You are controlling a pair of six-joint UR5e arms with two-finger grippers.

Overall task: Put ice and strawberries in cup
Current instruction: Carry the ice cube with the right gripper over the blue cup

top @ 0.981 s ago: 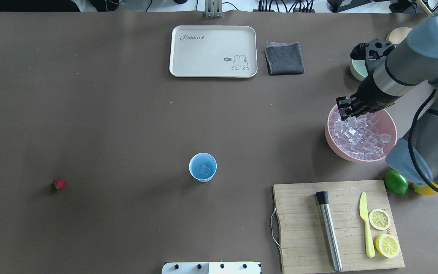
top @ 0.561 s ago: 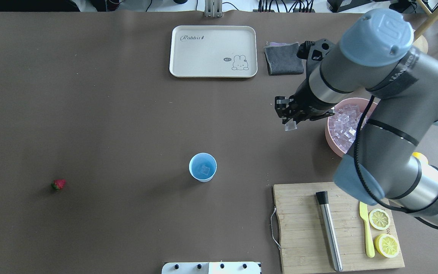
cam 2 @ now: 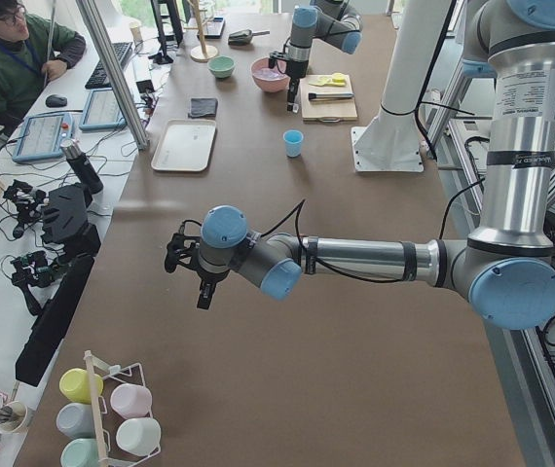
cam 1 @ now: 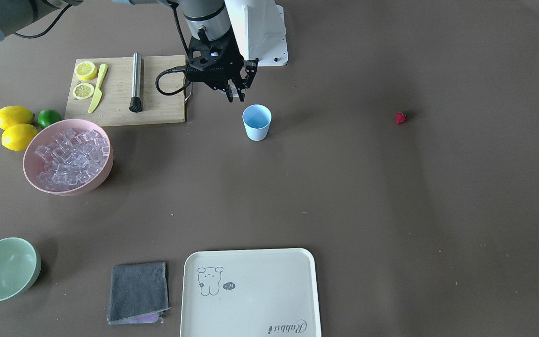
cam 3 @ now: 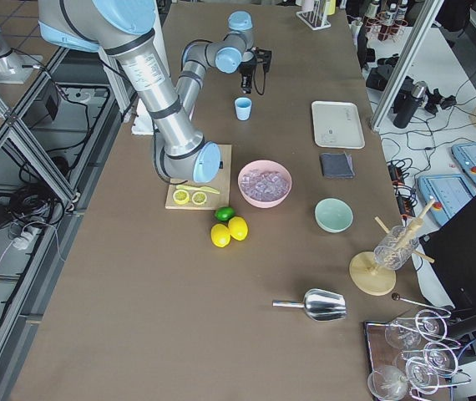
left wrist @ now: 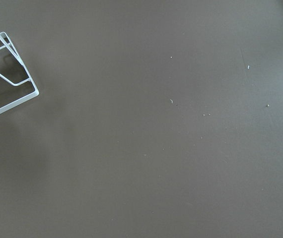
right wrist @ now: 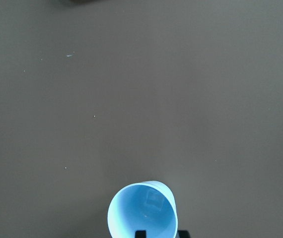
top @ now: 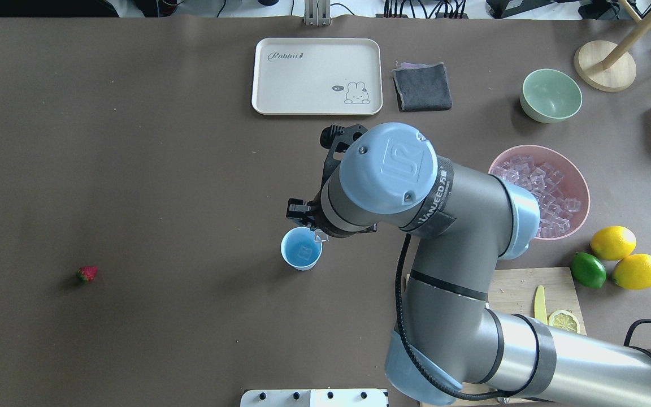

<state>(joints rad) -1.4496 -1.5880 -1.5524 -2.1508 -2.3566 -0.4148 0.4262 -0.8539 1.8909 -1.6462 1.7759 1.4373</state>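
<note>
Hovering at one o'clock of the light blue plastic tumbler (top: pixel 301 249), the right gripper (cam 1: pixel 235 97) is clenching a clear ice cube (top: pixel 320 237); the small red strawberry (top: pixel 86 274) is lying far at nine o'clock; left gripper (cam 2: pixel 203 292) grip: can't tell.

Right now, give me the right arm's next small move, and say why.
Probably nudge the right gripper slightly farther over the cup before releasing. In the overhead view, the ice cube it grips seems to hang above the rim's edge, not the centre.
</note>
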